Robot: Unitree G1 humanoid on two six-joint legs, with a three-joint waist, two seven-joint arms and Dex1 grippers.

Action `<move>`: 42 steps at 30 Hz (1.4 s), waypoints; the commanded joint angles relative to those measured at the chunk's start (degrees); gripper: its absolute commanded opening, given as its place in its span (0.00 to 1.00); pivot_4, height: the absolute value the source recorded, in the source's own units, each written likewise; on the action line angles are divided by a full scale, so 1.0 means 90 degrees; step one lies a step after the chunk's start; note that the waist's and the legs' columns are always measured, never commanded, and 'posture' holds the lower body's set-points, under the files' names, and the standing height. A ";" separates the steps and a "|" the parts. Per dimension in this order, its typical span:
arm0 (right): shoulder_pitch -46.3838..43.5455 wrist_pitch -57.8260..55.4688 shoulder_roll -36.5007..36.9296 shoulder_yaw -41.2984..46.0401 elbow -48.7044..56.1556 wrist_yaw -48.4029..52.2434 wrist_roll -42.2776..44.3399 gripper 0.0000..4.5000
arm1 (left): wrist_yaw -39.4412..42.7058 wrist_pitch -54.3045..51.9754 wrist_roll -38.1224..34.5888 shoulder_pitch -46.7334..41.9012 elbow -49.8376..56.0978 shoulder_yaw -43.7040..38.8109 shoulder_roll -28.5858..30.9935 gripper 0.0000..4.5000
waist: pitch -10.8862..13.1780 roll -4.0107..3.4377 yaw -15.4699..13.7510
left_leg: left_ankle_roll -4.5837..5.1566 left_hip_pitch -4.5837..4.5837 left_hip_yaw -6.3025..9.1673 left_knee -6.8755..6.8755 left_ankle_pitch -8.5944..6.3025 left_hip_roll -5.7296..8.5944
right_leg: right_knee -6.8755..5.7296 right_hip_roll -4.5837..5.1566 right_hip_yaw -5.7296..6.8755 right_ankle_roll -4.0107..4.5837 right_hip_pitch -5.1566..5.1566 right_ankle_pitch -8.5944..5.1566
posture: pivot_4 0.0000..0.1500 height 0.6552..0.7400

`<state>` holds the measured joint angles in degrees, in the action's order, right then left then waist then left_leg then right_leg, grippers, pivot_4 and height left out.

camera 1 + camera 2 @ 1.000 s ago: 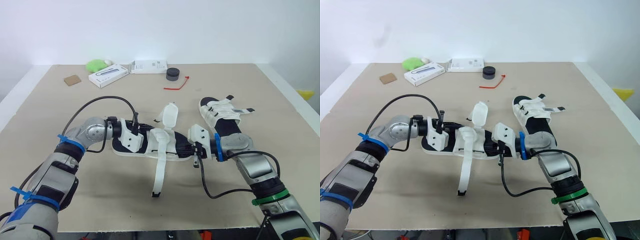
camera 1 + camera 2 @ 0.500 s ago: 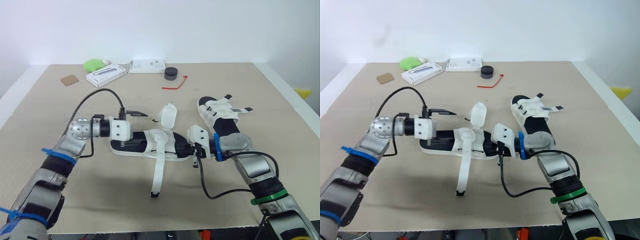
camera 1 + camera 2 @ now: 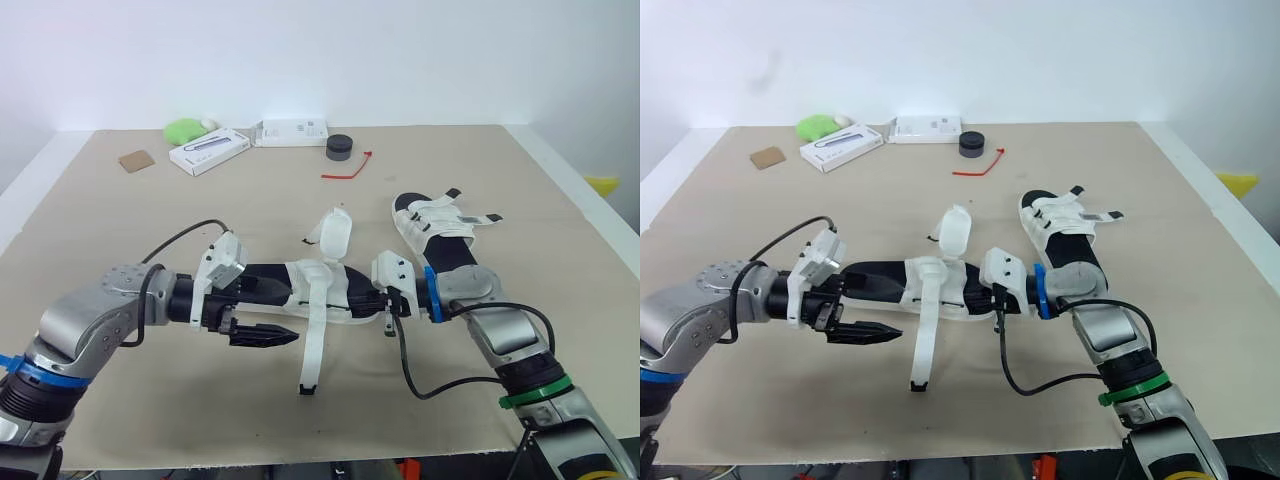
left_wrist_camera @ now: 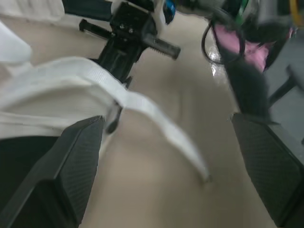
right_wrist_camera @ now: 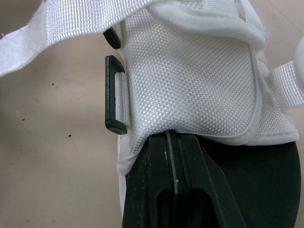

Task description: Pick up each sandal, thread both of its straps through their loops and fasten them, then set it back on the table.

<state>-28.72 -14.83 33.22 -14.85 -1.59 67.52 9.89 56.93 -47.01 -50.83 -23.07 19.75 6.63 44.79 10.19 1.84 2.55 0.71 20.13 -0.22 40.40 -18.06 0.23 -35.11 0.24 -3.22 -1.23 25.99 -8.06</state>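
A black-soled sandal with white straps lies mid-table. Its long strap trails loose toward the front edge, and a white flap stands up behind. My left gripper is open at the sandal's front side, its fingers held above the table. In the left wrist view the strap runs between the wide-apart fingers. My right gripper is shut on the sandal's right end, beside a black loop. A second sandal lies to the right, behind my right arm.
Along the far edge sit two white boxes, a green object, a black round puck, a red tie and a brown card. Cables loop off both wrists.
My left gripper has opened, let go of the sandal's left end and swung round to the sandal's front side, low over the table. The right gripper keeps its hold.
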 commanded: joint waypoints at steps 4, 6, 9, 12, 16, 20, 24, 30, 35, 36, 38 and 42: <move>-0.0025 -0.0038 -0.0030 -0.0055 0.0155 0.0056 0.0041 0.00 | -0.1000 -0.1672 -0.0686 0.0070 0.0067 -0.0023 -0.0404 0.98 | -0.0002 0.0002 0.0001 | -0.0001 -0.0004 0.0001 0.0000 0.0000 0.0001 | -0.0001 -0.0005 -0.0001 0.0004 -0.0001 -0.0001 | 1.00 1.00; -0.0022 -0.0050 -0.0017 -0.0039 0.0160 0.0064 0.0052 0.00 | -0.1150 -0.2057 -0.0981 -0.0034 -0.0039 -0.0173 -0.0491 0.98 | -0.0002 0.0002 0.0001 | -0.0001 -0.0009 0.0001 0.0000 0.0000 0.0003 | -0.0002 -0.0007 -0.0001 0.0005 -0.0006 -0.0001 | 1.00 1.00; -0.0021 -0.0041 -0.0008 -0.0039 0.0152 0.0068 0.0042 0.00 | -0.1130 -0.2258 -0.1089 -0.0071 -0.0009 -0.0252 -0.0495 0.98 | -0.0002 0.0003 0.0002 | -0.0002 -0.0016 0.0001 0.0000 0.0001 0.0003 | -0.0002 -0.0005 -0.0002 0.0005 -0.0013 -0.0001 | 1.00 1.00; -0.0015 -0.0051 -0.0010 -0.0045 0.0169 0.0065 0.0041 0.00 | -0.1015 -0.2062 -0.0878 -0.0076 0.0035 -0.0309 -0.0462 0.98 | -0.0002 0.0003 0.0003 | -0.0003 -0.0016 0.0000 0.0000 0.0000 0.0008 | -0.0001 -0.0006 -0.0002 0.0008 -0.0013 -0.0003 | 1.00 1.00; -0.0015 -0.0075 -0.0011 -0.0051 0.0200 0.0072 0.0051 0.00 | -0.0803 -0.1968 -0.0862 -0.0172 -0.0010 -0.0429 -0.0398 0.98 | -0.0002 0.0003 0.0001 | -0.0005 -0.0015 0.0001 -0.0001 -0.0001 0.0009 | -0.0001 -0.0006 -0.0001 0.0012 -0.0012 -0.0005 | 1.00 1.00; -0.0049 -0.0061 -0.0011 -0.0060 0.0162 0.0091 0.0040 0.00 | -0.0598 -0.2308 -0.1457 -0.0431 -0.0067 -0.0847 -0.0265 0.98 | -0.0002 0.0003 0.0003 | -0.0005 -0.0012 0.0003 -0.0001 -0.0001 0.0009 | -0.0001 -0.0006 0.0000 0.0012 -0.0011 -0.0005 | 1.00 1.00; -0.0072 -0.0036 -0.0016 -0.0074 0.0129 0.0108 0.0032 0.00 | -0.0074 -0.2754 -0.1884 -0.0345 0.0133 -0.0965 0.0283 0.98 | -0.0001 0.0003 0.0019 | -0.0006 -0.0008 0.0000 -0.0003 -0.0001 0.0008 | 0.0001 -0.0009 -0.0002 0.0013 -0.0003 -0.0007 | 1.00 1.00; -0.0073 -0.0028 -0.0040 -0.0084 0.0128 0.0127 0.0029 0.00 | 0.0101 -0.2861 -0.1868 0.0077 0.0486 -0.0742 0.0541 0.98 | -0.0001 0.0004 0.0015 | -0.0010 -0.0006 0.0003 -0.0006 -0.0004 0.0006 | 0.0001 -0.0009 0.0001 0.0018 -0.0002 -0.0014 | 1.00 1.00; -0.0098 -0.0021 -0.0052 -0.0094 0.0110 0.0137 0.0021 0.00 | 0.0018 -0.2481 -0.1197 0.0341 0.0419 -0.0214 0.0372 0.98 | -0.0001 0.0005 0.0015 | -0.0010 -0.0007 0.0004 -0.0006 -0.0004 0.0007 | 0.0000 -0.0010 0.0001 0.0019 -0.0002 -0.0014 | 1.00 1.00; -0.0101 -0.0018 -0.0054 -0.0095 0.0109 0.0137 0.0019 0.00 | 0.0004 -0.2368 -0.1047 0.0367 0.0380 -0.0111 0.0302 0.98 | -0.0001 0.0005 0.0013 | -0.0010 -0.0006 0.0005 -0.0006 -0.0004 0.0007 | 0.0000 -0.0010 0.0003 0.0019 -0.0002 -0.0014 | 1.00 1.00; -0.0101 -0.0019 -0.0054 -0.0096 0.0116 0.0138 0.0018 0.00 | -0.0026 -0.2159 -0.0771 0.0384 0.0304 0.0094 0.0140 0.98 | -0.0001 0.0005 0.0013 | -0.0010 -0.0006 0.0005 -0.0006 -0.0004 0.0008 | 0.0000 -0.0009 0.0003 0.0020 -0.0002 -0.0015 | 1.00 1.00; -0.0100 -0.0045 -0.0036 -0.0088 0.0153 0.0146 0.0025 0.00 | 0.0025 -0.1473 0.0035 0.0372 0.0056 0.0626 -0.0205 0.98 | 0.0000 0.0005 0.0013 | -0.0010 -0.0006 0.0003 -0.0006 -0.0004 0.0009 | 0.0000 -0.0009 0.0001 0.0020 -0.0002 -0.0014 | 1.00 1.00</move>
<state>-29.16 -15.37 32.82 -15.36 -1.36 68.38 9.87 56.71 -63.73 -53.75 -19.59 20.66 10.74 43.57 10.19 1.89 2.67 0.62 20.08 -0.18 40.34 -18.10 0.30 -35.11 0.16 -3.21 -1.05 25.98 -8.19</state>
